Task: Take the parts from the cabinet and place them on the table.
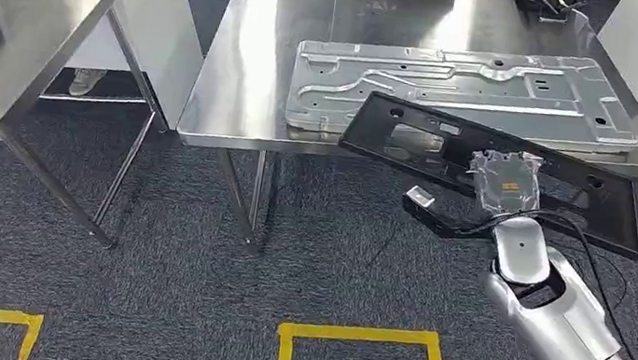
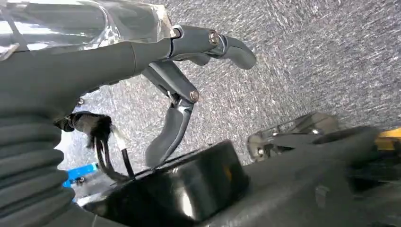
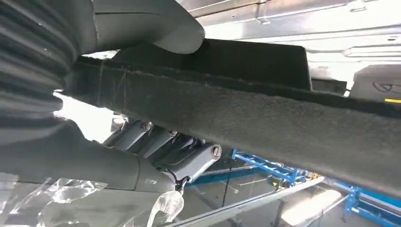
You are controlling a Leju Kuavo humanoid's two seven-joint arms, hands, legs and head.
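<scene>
Black rectangular plastic frame panel (image 1: pixel 487 166) held over the near edge of the steel table (image 1: pixel 246 66).

Right of centre in the head view, the panel hangs tilted, its far long edge overlapping the pressed silver sheet-metal panel (image 1: pixel 459 91) that lies flat on the table, its near edge out over the dark grey carpet (image 1: pixel 190 266). The right hand (image 1: pixel 505 180), wrapped in clear plastic, grips the panel's near rail, thumb on one face and fingers (image 3: pixel 179 151) curled under the other. The left hand (image 2: pixel 179 80) hangs over carpet, fingers loosely bent and apart, holding nothing. Yellow floor tape (image 1: pixel 359 336) marks the lower centre of the frame.
</scene>
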